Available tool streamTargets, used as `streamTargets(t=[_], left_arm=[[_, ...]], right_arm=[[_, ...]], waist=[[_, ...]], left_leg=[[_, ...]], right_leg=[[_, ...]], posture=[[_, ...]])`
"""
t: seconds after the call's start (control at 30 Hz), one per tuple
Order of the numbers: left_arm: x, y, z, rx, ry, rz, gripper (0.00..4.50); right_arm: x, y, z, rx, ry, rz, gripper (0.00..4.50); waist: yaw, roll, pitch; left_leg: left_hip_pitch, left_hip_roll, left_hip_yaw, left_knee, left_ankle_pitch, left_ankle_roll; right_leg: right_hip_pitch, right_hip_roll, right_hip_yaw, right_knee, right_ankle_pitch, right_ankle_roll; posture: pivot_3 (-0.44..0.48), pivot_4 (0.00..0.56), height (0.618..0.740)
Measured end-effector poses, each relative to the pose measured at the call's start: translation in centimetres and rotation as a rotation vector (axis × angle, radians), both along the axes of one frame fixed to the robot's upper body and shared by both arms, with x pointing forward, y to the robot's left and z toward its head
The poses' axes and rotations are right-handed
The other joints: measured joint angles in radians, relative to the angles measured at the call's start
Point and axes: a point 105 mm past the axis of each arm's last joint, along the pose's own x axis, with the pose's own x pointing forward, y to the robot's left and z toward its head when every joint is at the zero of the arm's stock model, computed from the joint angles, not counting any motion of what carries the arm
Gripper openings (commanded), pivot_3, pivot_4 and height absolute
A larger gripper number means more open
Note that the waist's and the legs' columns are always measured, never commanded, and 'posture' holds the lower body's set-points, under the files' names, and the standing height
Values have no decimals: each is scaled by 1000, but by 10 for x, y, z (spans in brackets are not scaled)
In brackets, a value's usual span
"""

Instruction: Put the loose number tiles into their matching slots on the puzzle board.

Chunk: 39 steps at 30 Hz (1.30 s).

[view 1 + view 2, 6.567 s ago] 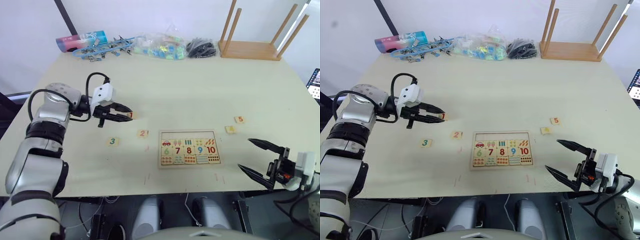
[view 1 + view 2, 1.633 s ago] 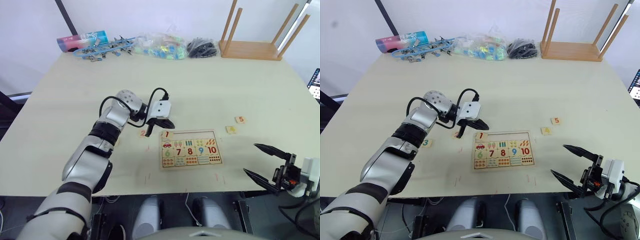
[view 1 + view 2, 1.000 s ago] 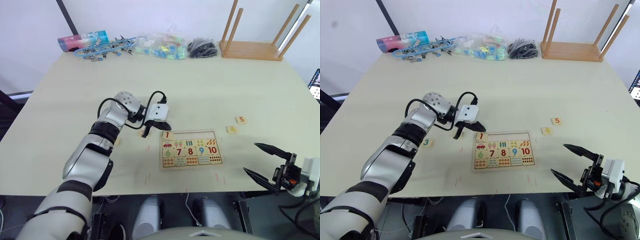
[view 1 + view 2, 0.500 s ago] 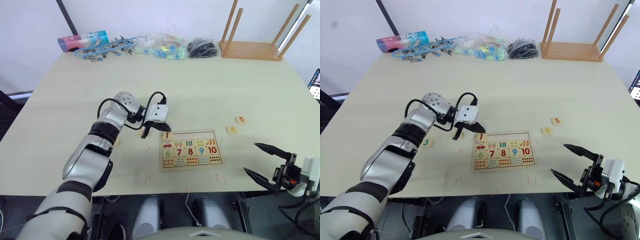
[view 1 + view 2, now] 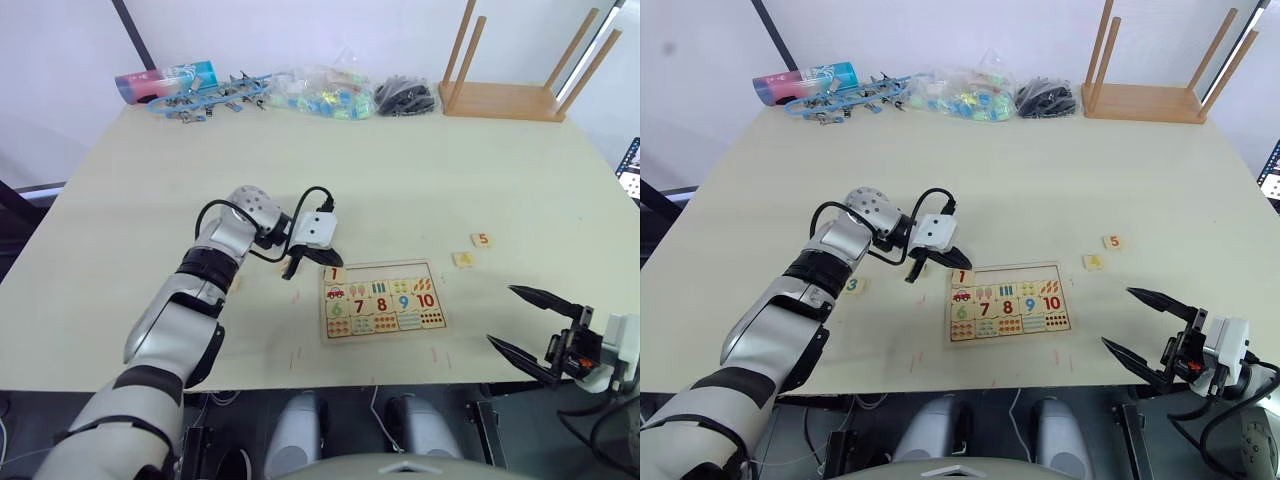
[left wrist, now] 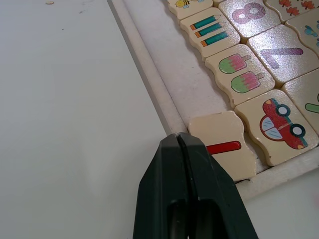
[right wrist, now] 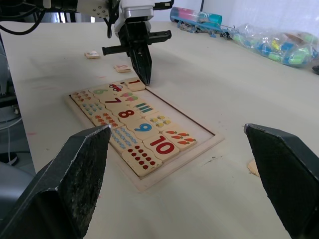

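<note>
Tile 1 point(image 6: 224, 148) carried from worktop point(image 5: 400, 170) into puzzle board point(image 5: 381, 333) end slot | left claw point(image 6: 180, 142) pinched empty beside it | right claw point(image 5: 530, 322) wide, idle | risk: tile possibly unseated, a nudge dislodges it

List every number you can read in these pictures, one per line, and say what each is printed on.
"1": tile in the board's top row.
"6 7 8 9 10": large tiles on the puzzle board.
"3": loose tile on the table.
"5": loose tile.
Tile beside the 5: too small to read.
</note>
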Motion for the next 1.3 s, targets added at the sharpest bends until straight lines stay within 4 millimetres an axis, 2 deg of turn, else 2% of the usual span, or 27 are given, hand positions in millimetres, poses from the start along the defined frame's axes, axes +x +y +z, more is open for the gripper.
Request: streamTargets(t=[0.97, 1.2, 1.3], left_arm=[[-8, 7, -1, 2, 21, -19, 24], [-5, 8, 13, -101, 30, 30, 24], [-3, 17, 22, -179, 28, 93, 24]], right_arm=[[4, -2, 0, 2, 0, -5, 4500], [3, -3, -1, 3, 3, 0, 4500], [6, -4, -1, 8, 2, 6, 4500]], waist=[[0, 0, 0], [0, 0, 0], [-1, 0, 0]], left_leg=[[0, 0, 0, 0, 0, 0], [0, 0, -1, 0, 0, 0], [0, 0, -2, 0, 0, 0]], right_leg=[[0, 0, 0, 0, 0, 0], [0, 0, 0, 0, 0, 0], [0, 0, 0, 0, 0, 0]], posture=[[0, 150, 737], [0, 150, 737], [0, 150, 737]])
